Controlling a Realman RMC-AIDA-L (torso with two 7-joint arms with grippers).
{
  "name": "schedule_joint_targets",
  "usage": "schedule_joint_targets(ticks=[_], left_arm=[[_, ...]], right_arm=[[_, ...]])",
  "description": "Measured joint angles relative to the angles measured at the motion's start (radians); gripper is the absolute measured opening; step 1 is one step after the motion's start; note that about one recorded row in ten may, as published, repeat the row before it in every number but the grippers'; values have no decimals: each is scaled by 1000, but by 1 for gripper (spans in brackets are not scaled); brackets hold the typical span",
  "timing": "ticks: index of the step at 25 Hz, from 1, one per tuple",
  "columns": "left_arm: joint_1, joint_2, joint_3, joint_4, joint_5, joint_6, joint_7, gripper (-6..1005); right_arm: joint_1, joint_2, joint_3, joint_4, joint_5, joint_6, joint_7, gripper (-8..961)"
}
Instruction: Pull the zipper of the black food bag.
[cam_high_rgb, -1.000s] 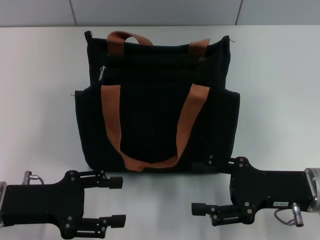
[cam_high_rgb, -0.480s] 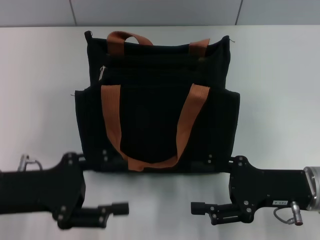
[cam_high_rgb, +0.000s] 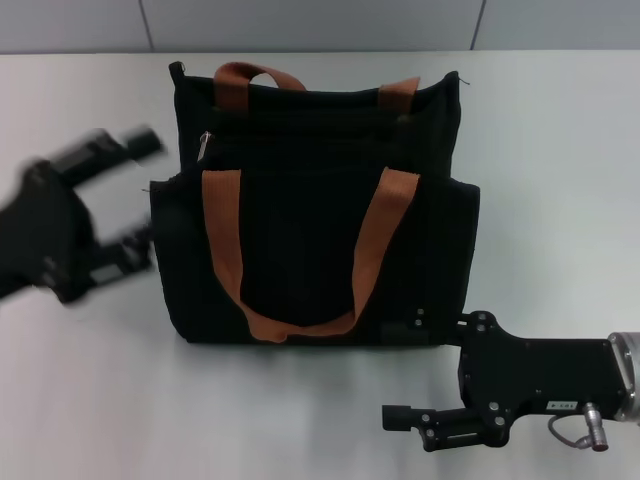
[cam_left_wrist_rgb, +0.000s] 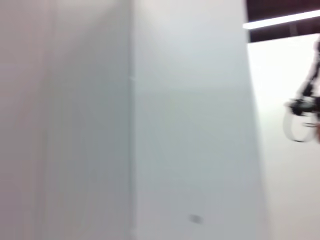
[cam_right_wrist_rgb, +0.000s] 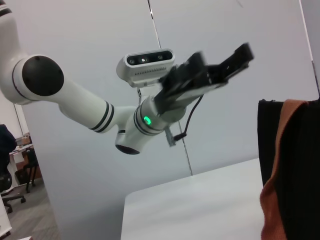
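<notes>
The black food bag (cam_high_rgb: 300, 250) stands upright in the middle of the white table (cam_high_rgb: 560, 150), its two orange-brown handles on top; its edge (cam_right_wrist_rgb: 292, 165) also shows in the right wrist view. The zipper's small silver pull tab (cam_high_rgb: 205, 145) sits near the bag's upper left corner. My left gripper (cam_high_rgb: 140, 190) is raised and blurred with motion just left of the bag, fingers spread open and empty; the right wrist view shows it (cam_right_wrist_rgb: 220, 62) up in the air. My right gripper (cam_high_rgb: 405, 370) rests open by the bag's near right corner.
Grey wall panels (cam_high_rgb: 320, 25) stand behind the table's far edge. The left wrist view shows blurred wall, a strip of ceiling light and a small dark object at the right edge. Bare table surface (cam_high_rgb: 90, 400) lies left and right of the bag.
My left arm has swung up from the table's near edge to beside the bag's upper left side, still open. The right gripper and the bag have stayed put.
</notes>
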Motion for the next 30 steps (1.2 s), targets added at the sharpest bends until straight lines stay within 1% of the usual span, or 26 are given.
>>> schedule_joint_targets(ticks=[1, 2, 3, 4, 5, 6, 7, 8, 10, 11, 12, 13, 15, 17, 18, 22, 24, 27, 30], left_arm=[[3, 7, -34, 0, 0, -8, -4, 755], [6, 23, -81, 4, 4, -30, -17, 755], [6, 23, -81, 4, 4, -30, -17, 755], [7, 39, -98, 7, 5, -51, -29, 755], [8, 48, -106, 9, 5, -66, -36, 755], [8, 64, -110, 10, 5, -91, -43, 755], [6, 91, -105, 11, 10, -150, -51, 755], [6, 91, -105, 11, 10, -150, -51, 755], [1, 106, -101, 16, 36, -193, -52, 755], [-2, 111, -100, 21, 59, -216, -52, 755], [-15, 113, -100, 43, 121, -254, -52, 756], [-15, 113, -100, 43, 121, -254, -52, 756], [-27, 108, -100, 60, 176, -281, -52, 757], [-51, 94, -100, 74, 254, -313, -52, 757], [-51, 94, -100, 74, 254, -313, -52, 756], [-98, 71, -100, 79, 352, -355, -45, 755], [-104, 67, -100, 83, 360, -365, -44, 755], [-124, 50, -100, 115, 369, -415, -39, 754], [-133, 45, -100, 126, 369, -435, -33, 753]], right_arm=[[0, 0, 0, 0, 0, 0, 0, 817], [0, 0, 0, 0, 0, 0, 0, 817], [0, 0, 0, 0, 0, 0, 0, 817], [0, 0, 0, 0, 0, 0, 0, 817], [0, 0, 0, -1, 0, -1, 0, 817], [0, 0, 0, -1, 0, -1, 0, 817], [0, 0, 0, -2, 0, -1, 0, 817], [0, 0, 0, -2, 0, -1, 0, 817], [0, 0, 0, -2, 0, -1, 0, 816], [0, 0, 0, -2, 0, -1, 0, 816], [0, 0, 0, -3, 0, -1, 0, 816], [0, 0, 0, -3, 0, -1, 0, 816], [0, 0, 0, -3, 0, -1, 0, 816], [0, 0, 0, -2, 0, -1, 0, 816], [0, 0, 0, -2, 0, -1, 0, 816], [0, 0, 0, -1, 0, -1, 0, 816], [0, 0, 0, -1, 0, -1, 0, 816], [0, 0, 0, 0, 0, -1, 0, 816], [0, 0, 0, 0, 0, -1, 0, 816]])
